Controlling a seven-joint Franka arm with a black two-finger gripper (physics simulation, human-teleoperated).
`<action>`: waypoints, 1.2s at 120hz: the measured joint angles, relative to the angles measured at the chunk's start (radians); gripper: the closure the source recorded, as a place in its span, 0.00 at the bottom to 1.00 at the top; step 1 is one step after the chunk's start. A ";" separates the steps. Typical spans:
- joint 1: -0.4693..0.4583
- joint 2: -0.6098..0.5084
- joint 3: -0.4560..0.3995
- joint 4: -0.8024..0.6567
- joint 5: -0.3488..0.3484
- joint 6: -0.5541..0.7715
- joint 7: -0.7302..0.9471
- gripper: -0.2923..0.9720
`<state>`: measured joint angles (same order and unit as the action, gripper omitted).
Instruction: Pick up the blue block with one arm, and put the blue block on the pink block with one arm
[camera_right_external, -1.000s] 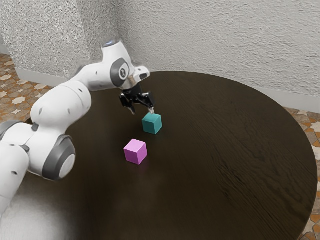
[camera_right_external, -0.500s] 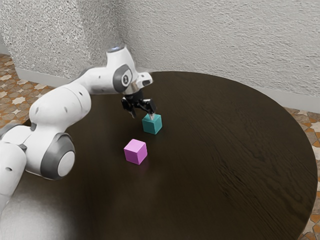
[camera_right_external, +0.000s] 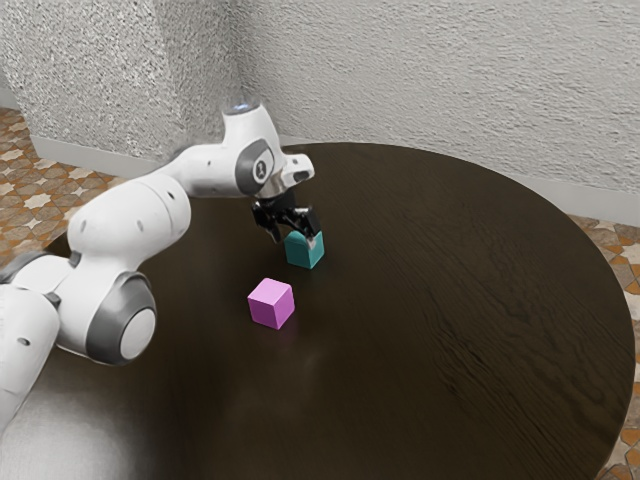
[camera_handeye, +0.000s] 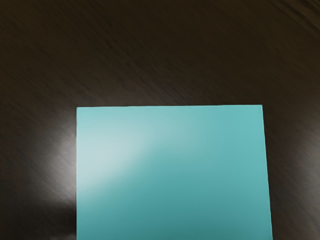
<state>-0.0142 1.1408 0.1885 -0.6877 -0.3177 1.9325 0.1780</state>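
Note:
The blue block (camera_right_external: 306, 253), teal in colour, rests on the dark round table (camera_right_external: 460, 300). My gripper (camera_right_external: 296, 234) has come down over its top, with the black fingers standing open on either side of its upper edge. In the wrist view the block's flat top face (camera_handeye: 170, 175) lies directly under the hand. The pink block (camera_right_external: 271, 303) sits on the table a short way in front of the blue one, toward the exterior view's lower left, apart from it.
The table's rim curves away at the exterior view's right, with tiled floor (camera_right_external: 620, 250) beyond it. A rough grey wall (camera_right_external: 420, 70) stands behind the table. Bare tabletop stretches to the right of both blocks.
My hand has moved toward the exterior view's right and dropped from above and left of the blue block until its fingers straddle the block. Neither block has shifted.

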 joint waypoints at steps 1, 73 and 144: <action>0.000 0.000 0.000 0.000 0.000 0.001 0.001 0.23; -0.012 0.026 0.020 0.001 -0.003 0.132 0.029 0.24; -0.174 -0.281 0.116 -0.322 0.003 0.172 0.023 0.61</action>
<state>-0.1881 0.8595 0.3042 -1.0093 -0.3152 2.1046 0.2007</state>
